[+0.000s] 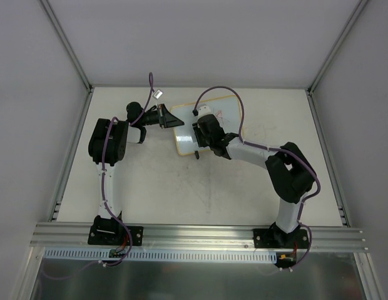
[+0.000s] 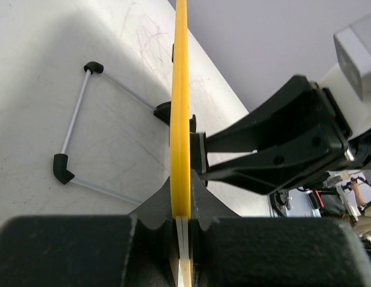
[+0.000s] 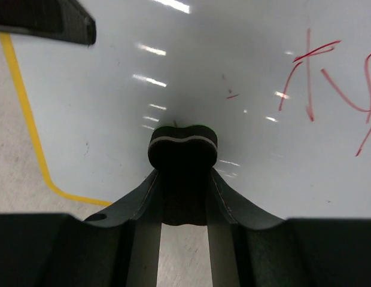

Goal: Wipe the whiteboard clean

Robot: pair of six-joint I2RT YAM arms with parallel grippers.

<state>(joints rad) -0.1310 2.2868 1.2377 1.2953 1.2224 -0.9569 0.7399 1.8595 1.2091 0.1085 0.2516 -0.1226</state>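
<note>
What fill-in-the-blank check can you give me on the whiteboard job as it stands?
1. The left gripper is clamped on the rim of the whiteboard, and that rim is coloured ____.
2. The right gripper is shut on a small black ____, with its tip over the board's white face.
3. The pen strokes on the board are ____ in colour.

Missing words: yellow; eraser; red.

Glossy white rectangular whiteboard (image 3: 113,107) with yellow rim carries red marker scribbles (image 3: 308,78); small black bone-shaped eraser (image 3: 183,149) shows one thin pale stripe
</note>
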